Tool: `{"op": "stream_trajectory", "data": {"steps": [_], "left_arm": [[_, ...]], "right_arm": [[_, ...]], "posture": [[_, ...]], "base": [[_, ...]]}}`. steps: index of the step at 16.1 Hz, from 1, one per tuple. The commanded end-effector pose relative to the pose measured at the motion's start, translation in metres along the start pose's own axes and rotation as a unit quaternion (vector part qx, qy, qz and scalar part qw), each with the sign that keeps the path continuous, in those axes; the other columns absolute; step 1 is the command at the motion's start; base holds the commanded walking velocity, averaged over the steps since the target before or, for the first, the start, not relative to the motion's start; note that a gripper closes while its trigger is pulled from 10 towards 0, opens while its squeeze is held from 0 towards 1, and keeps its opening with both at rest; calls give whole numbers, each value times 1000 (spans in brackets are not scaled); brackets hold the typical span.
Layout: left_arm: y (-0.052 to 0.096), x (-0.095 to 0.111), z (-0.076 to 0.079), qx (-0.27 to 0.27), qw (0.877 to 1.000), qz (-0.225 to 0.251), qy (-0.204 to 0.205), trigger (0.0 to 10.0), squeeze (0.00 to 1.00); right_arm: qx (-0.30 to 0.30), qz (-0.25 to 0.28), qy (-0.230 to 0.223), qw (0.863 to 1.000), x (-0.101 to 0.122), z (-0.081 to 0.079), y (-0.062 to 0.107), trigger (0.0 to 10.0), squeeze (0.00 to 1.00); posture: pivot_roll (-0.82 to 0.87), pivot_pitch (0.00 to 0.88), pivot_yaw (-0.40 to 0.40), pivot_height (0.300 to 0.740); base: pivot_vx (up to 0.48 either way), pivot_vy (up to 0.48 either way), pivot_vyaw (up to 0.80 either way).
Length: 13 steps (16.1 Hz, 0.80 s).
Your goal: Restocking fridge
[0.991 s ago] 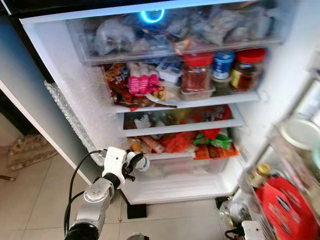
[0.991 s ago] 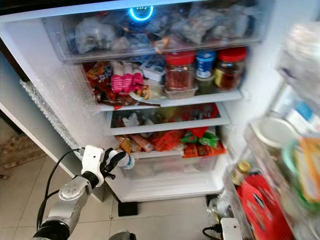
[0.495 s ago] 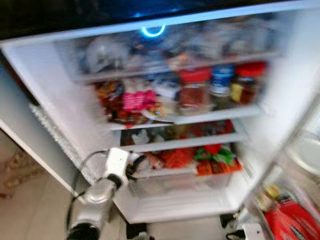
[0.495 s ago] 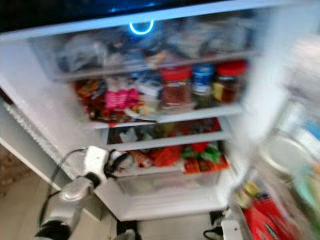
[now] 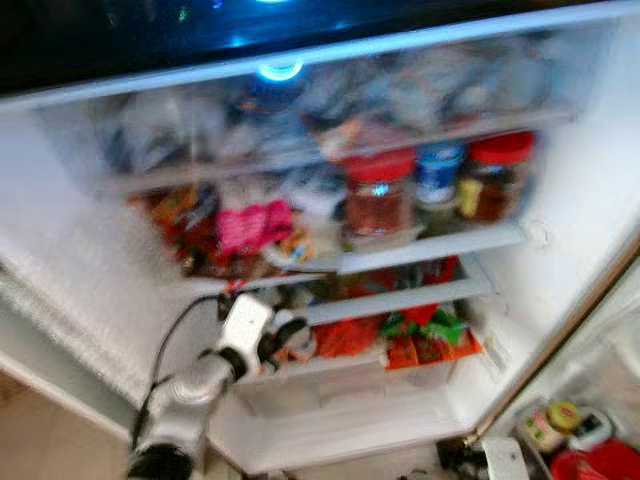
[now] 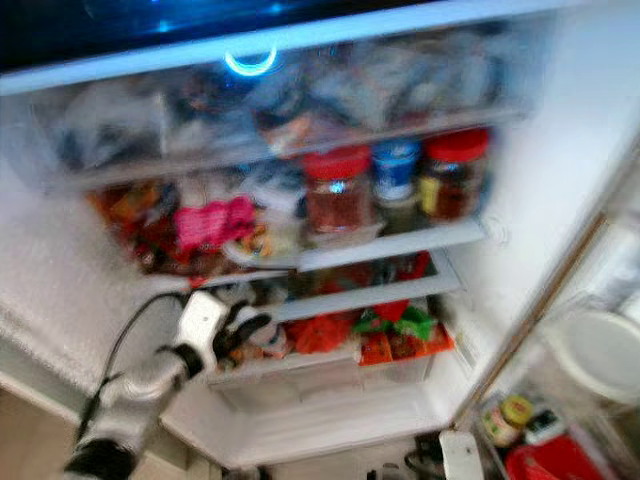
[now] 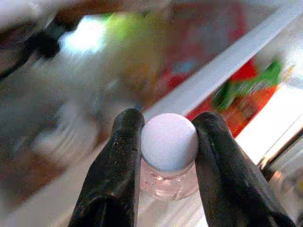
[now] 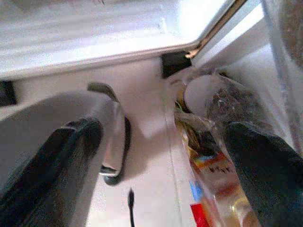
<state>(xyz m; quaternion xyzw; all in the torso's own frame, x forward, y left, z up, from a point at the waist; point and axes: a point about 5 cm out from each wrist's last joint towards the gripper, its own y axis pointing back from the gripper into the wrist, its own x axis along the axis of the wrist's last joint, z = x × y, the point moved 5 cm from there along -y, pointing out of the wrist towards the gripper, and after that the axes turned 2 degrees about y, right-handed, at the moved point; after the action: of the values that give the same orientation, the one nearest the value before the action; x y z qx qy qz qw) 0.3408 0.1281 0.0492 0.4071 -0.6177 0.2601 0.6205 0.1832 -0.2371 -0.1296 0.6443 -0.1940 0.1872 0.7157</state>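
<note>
The fridge (image 5: pixel 90 270) stands open before me, its shelves crowded. My left gripper (image 5: pixel 283 338) is shut on a small clear bottle with a white cap (image 7: pixel 169 142), and holds it at the left end of the lower shelf (image 5: pixel 400 298), beside red and green packets (image 5: pixel 425 335). In the left wrist view the black fingers (image 7: pixel 116 179) press the bottle's neck from both sides. My right gripper (image 8: pixel 165 156) hangs low near the floor with its fingers (image 8: pixel 262 165) spread wide apart, nothing between them.
Red-lidded jars (image 5: pixel 380 190) and a blue-lidded tub (image 5: pixel 440 172) stand on the middle shelf, pink packets (image 5: pixel 255 225) to their left. A clear drawer (image 5: pixel 300 110) of bags sits on top. The door rack (image 6: pixel 590 350) with jars and a red pack (image 5: pixel 600 465) stands at right.
The camera has moved closer and tilted up, blurring the picture. My left gripper has carried the bottle at about the same height to the lower shelf.
</note>
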Motion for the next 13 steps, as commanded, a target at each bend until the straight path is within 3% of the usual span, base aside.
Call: {"op": "stream_trajectory", "data": {"steps": [1,5,6,8,11,13], "left_arm": [[5,-6,0,-11,1000,-14,-4,10000,0],[8,-3,9,-70,993,-29,-92,10000,0],[12,-5,11,-97,985,-43,-138,10000,0],[16,-6,12,-124,972,-51,-191,10000,0],[21,-17,8,-124,959,-70,-245,10000,0],[20,-23,7,-107,945,-66,-302,10000,0]], "right_arm": [[4,-9,2,1000,-6,-3,0,10000,0],[5,-9,2,1000,-7,-4,0,10000,0],[6,-9,3,1000,-7,-5,0,10000,0],[7,-9,6,1000,-7,-5,0,10000,0],[8,-9,11,1000,-6,-6,0,10000,0],[8,-10,13,1000,-6,-6,0,10000,0]], "posture": [[-1,51,85,665],[-1,45,88,665],[-3,45,91,665],[-3,46,95,665],[0,46,94,665],[1,47,92,665]], "base": [[0,0,0],[0,0,0],[0,0,0],[0,0,0],[0,0,0],[0,0,0]]}}
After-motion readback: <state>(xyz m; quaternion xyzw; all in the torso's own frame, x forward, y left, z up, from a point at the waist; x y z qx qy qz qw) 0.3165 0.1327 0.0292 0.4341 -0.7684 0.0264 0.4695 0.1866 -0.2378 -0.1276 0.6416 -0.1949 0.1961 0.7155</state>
